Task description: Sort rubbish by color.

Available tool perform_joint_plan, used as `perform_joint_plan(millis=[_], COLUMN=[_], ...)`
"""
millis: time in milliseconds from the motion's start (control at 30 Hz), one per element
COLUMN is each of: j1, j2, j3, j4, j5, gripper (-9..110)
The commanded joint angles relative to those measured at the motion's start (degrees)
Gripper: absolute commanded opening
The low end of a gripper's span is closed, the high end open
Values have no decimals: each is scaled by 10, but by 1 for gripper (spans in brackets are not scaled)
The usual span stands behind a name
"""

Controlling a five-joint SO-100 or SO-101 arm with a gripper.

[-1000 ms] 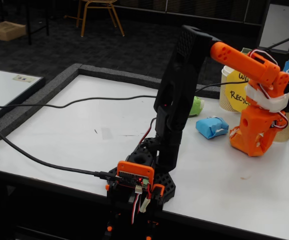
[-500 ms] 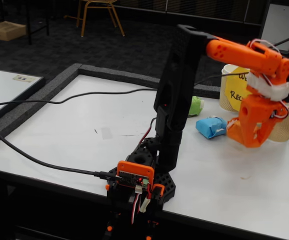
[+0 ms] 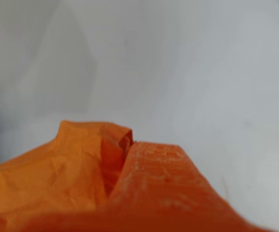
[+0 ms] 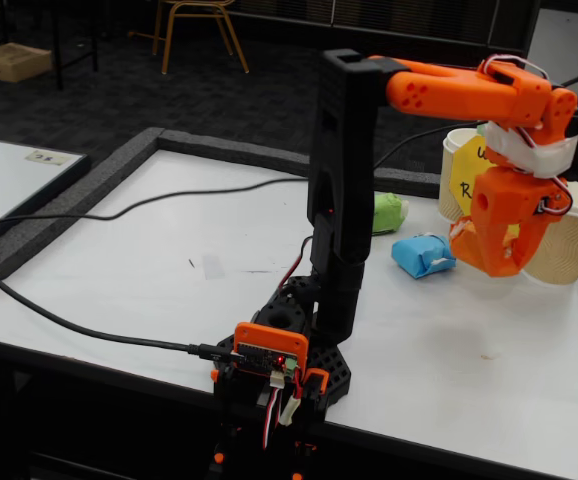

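In the wrist view, an orange crumpled paper wad (image 3: 48,183) is pressed against one orange finger (image 3: 168,193) of my gripper, filling the bottom of the picture. In the fixed view, my gripper (image 4: 491,258) hangs above the table at the right, shut on that orange wad (image 4: 463,244), which is hard to tell from the orange fingers. The blue wad (image 4: 422,254) with white tape lies on the table just left of the gripper. The green wad (image 4: 388,212) lies farther back, partly behind the black arm column.
A beige ribbed cup (image 4: 569,240) with a white rim stands right behind the gripper. Another cup (image 4: 456,165) and a yellow sign (image 4: 467,185) stand at the back right. A black cable (image 4: 119,205) crosses the table; a grey foam border (image 4: 219,148) edges it.
The gripper has risen off the table surface and swung slightly left, carrying the orange wad. The forearm now lies nearly level. The blue and green wads have not moved.
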Motion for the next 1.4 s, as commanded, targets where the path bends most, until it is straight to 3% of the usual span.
perform_joint_plan(millis=[0, 467, 800, 1367], j1=[-5, -8, -8, -9], j2=[128, 306, 370, 325], j3=[-25, -145, -201, -58], j4=[8, 66, 23, -209], j5=[5, -61, -163, -551], gripper=[0, 0, 0, 0])
